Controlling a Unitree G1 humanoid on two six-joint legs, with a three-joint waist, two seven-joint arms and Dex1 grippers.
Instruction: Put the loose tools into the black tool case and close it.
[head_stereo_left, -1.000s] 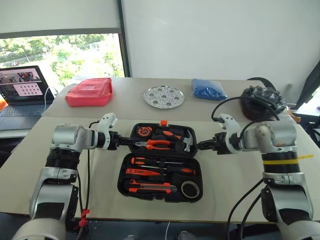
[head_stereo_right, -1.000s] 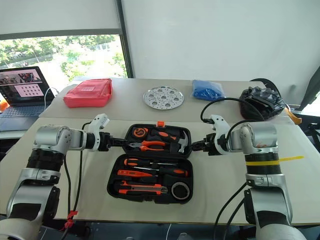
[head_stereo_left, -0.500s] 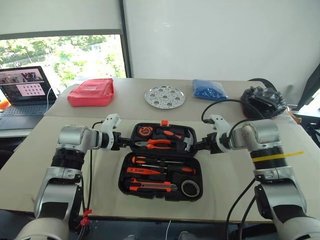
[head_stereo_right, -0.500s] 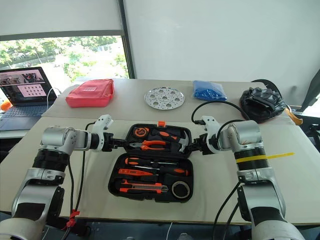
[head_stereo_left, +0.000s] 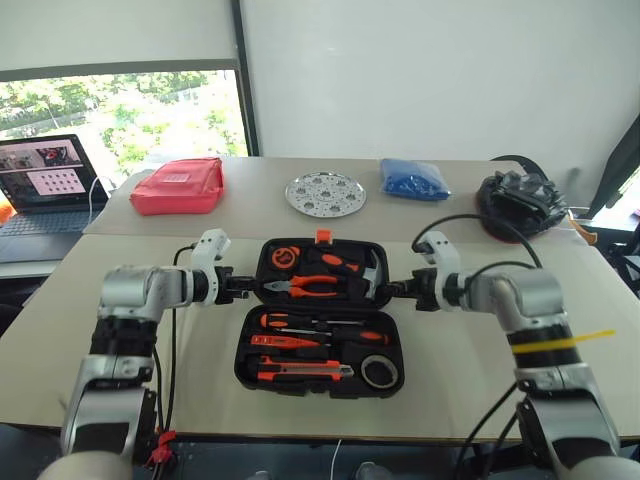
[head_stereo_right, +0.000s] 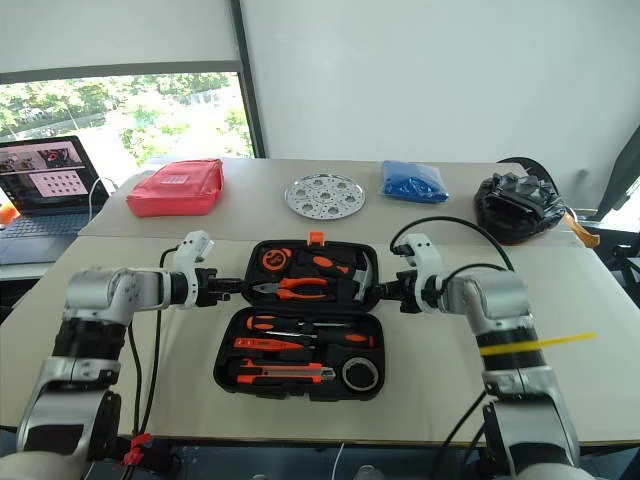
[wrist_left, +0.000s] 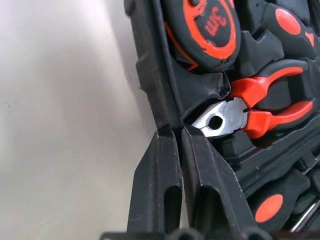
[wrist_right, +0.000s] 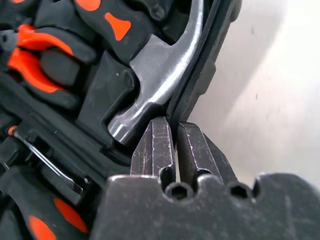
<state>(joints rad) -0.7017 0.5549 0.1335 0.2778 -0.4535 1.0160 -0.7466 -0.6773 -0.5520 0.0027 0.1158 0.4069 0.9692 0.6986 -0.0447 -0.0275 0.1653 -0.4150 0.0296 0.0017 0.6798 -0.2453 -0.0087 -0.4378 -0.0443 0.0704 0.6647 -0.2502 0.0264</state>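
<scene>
The black tool case (head_stereo_left: 320, 315) lies open on the near table, its far half tilted up between the two claws. The left gripper (head_stereo_left: 250, 285) pinches the left edge of that raised half and the right gripper (head_stereo_left: 393, 290) pinches its right edge, both narrowed onto the thin plastic wall. From the head views the grips are small and hard to read; the left wrist view shows its fingers (wrist_left: 205, 170) nearly together on the case rim, with the pliers (wrist_left: 260, 107) just past the tips and the tape measure (wrist_left: 207, 27) beyond, marked "3m" in orange. The right wrist view shows the hammer (wrist_right: 160, 80) head just beside its fingertips, inside the rim. In the flat near half, below both claws, lie the screwdrivers (head_stereo_left: 320, 323), the utility knife (head_stereo_left: 300, 371) and the tape roll (head_stereo_left: 379, 372).
</scene>
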